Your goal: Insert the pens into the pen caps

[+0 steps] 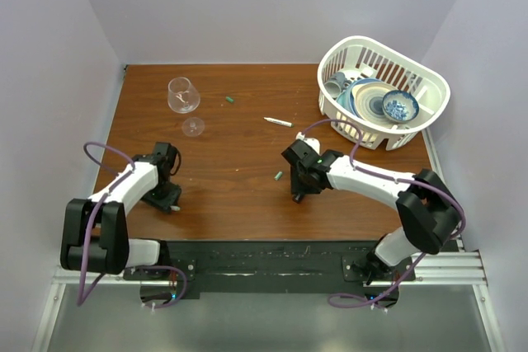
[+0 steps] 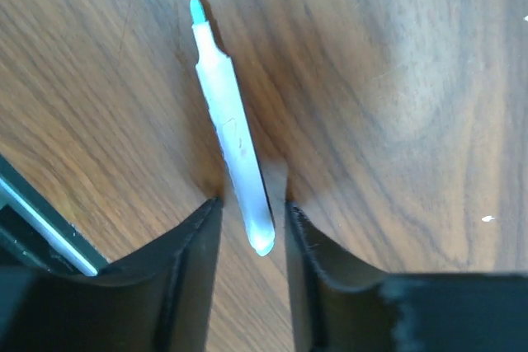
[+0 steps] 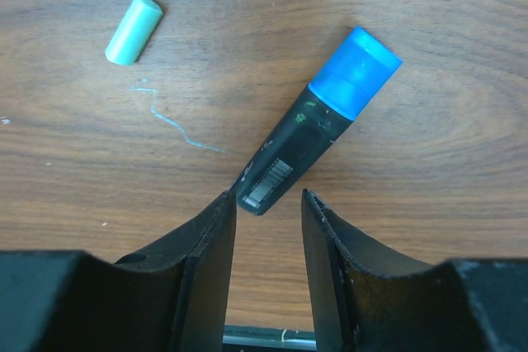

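Observation:
In the left wrist view a thin white pen (image 2: 233, 133) with a green tip lies on the wood. Its blunt end sits between the jaws of my left gripper (image 2: 252, 204), which is open with a small gap on each side. My right gripper (image 3: 264, 195) is open and low over the table. The end of the black marker (image 3: 285, 158) lies at its left fingertip, and the blue cap (image 3: 356, 72) sits on the marker's far end. A green cap (image 3: 134, 30) lies to the marker's left, also visible from above (image 1: 279, 176). A second white pen (image 1: 278, 122) and a second green cap (image 1: 230, 100) lie farther back.
A wine glass (image 1: 183, 95) stands upright at the back left. A white dish basket (image 1: 429, 80) with plates and a bowl stands at the back right. A thin blue-green ink line (image 3: 169, 117) marks the wood near the marker.

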Robot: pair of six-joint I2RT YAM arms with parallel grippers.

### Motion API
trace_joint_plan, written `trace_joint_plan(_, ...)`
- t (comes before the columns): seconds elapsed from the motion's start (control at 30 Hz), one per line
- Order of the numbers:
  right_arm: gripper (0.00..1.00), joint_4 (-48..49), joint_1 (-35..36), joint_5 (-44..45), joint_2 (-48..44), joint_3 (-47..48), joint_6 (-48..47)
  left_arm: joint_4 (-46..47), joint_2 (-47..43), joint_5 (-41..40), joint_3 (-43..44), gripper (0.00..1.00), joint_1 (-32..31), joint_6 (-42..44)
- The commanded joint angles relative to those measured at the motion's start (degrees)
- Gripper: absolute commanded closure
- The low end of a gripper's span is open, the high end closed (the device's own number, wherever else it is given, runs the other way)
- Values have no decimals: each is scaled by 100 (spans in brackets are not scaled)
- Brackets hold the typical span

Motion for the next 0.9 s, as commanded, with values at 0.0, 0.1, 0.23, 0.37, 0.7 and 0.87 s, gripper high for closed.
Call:
trace_joint_plan(0.0, 57, -146, -17, 176, -406, 311, -14, 191, -53, -375, -279, 67, 45, 146)
trace_joint_plan(0.1, 55, -243, -17, 62, -512, 486, -93, 341, -159, -269, -446, 81, 54, 268)
trace_joint_plan(0.23, 49, -304, -17, -70, -652, 793, -216, 377, -229, -129, -421, 100, 45, 567)
trace_joint_plan(0.37, 38, -191, -17, -245, -758, 1031, -356, 656, -553, 282, -350, 100, 1, 1181)
trace_joint_plan(0.7, 27, 1109, -17, -1667, -732, 1462, -278, 3187, -2582, 3402, -665, 100, -1026, 3117)
trace_joint_plan(0.87, 27, 2232, -17, -2320, -636, 1375, 82, 4505, -2848, 4808, -956, 100, -1168, 2976)
